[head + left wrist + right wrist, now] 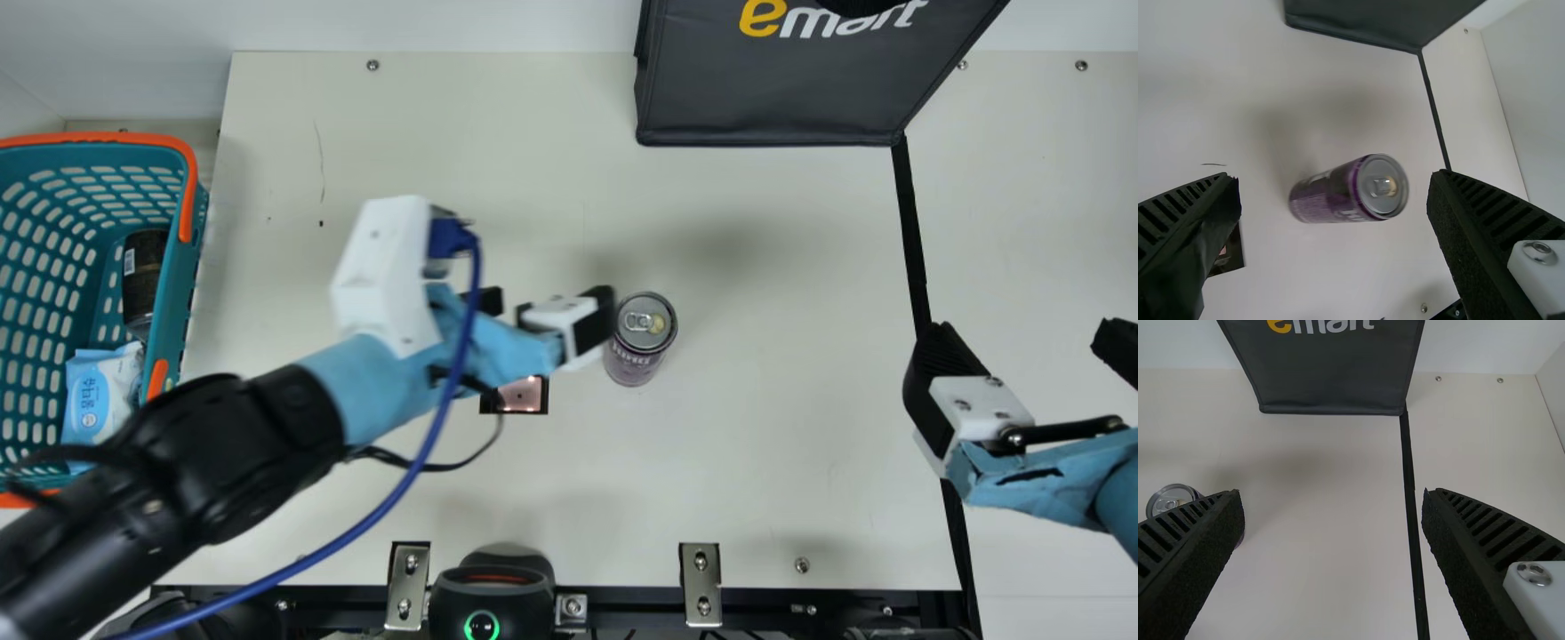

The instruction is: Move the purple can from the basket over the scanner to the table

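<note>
One purple can (633, 363), one table (773, 462): the can stands upright on the cream top, out of the basket (98, 138), lid uppermost. From where I stand, its location matches the task's end point.

Left gripper (1335, 175): fingers spread wide, nothing between the pads. In the main view it hangs just beside the can, on the basket side. No grip on the can.

Right gripper (1331, 493): fingers also wide and without a load, over the right side of the table near the black strip (909, 222).

Scanner (498, 582): a small dark-framed square (523, 397), glowing pinkish, in the tabletop near the can but apart from it. Cannot tell from this whether the can's code has been read.

Progress, my judgement: removal from the basket done, placing on the table done, release done. The scanner pass cannot be confirmed. If it counts as made, all that is left is to draw the left arm clear without knocking the can. A dark cylinder (142, 276) and a wipes pack (100, 396) sit in the basket; neither is called for by this task
</note>
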